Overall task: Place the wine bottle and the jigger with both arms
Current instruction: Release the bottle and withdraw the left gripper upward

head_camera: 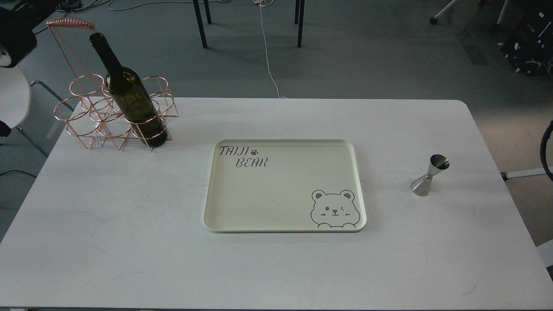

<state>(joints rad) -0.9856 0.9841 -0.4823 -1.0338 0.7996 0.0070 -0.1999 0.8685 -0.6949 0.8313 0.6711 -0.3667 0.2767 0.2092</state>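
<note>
Fingers of both arms out of frame; wine bottle (129, 93) base hidden in copper rack (93, 116); jigger (430, 175) upright

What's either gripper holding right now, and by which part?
Nothing held. The left gripper is partly in view. The wine bottle stands in the copper wire rack, and the jigger stands alone on the table.
</note>
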